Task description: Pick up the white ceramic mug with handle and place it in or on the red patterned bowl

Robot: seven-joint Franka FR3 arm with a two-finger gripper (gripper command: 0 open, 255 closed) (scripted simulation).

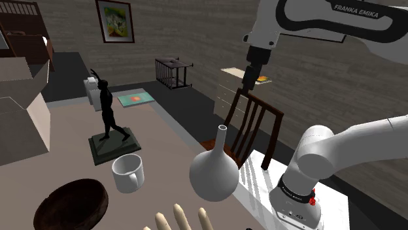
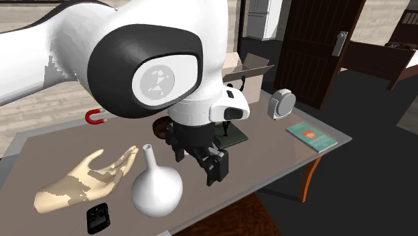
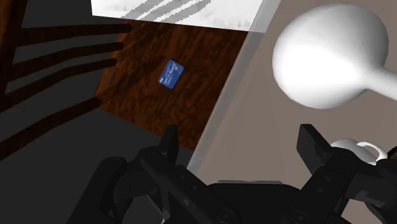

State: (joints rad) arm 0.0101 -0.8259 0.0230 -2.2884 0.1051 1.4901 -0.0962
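Count on the table (image 1: pixel 160 140): one white mug (image 1: pixel 127 173), one dark brown bowl (image 1: pixel 70 204), one white round-bellied vase (image 1: pixel 214 171), one black figure statue (image 1: pixel 108 117), one pale model hand (image 2: pixel 84 178), one teal book (image 1: pixel 135 98), one red horseshoe magnet (image 2: pixel 97 117), one small black device (image 2: pixel 97 218), one cardboard box (image 1: pixel 19 111). One wooden chair (image 1: pixel 252 127) stands off the table edge. One blue card (image 3: pixel 170 73) lies on the chair's seat.

Writing: "FRANKA EMIKA" reads on the upper link of the arm (image 1: pixel 346 153). The label on the arm's base and the marks on the blue card cannot be read.

Mug: stands upright on the table, long axis vertical, mouth up. In the shoulder view its handle points to about 5 o'clock, toward the camera. From the mug, the bowl lies near at 8 o'clock, the vase at 3 o'clock, the statue at 11 o'clock; the mug touches none of them. The bowl holds nothing visible.

Gripper (image 3: pixel 242 143): fingers stand well apart with nothing between them. It hangs above the table edge beside the vase. In the wrist view the mug sits outside the gap, partly hidden by one finger
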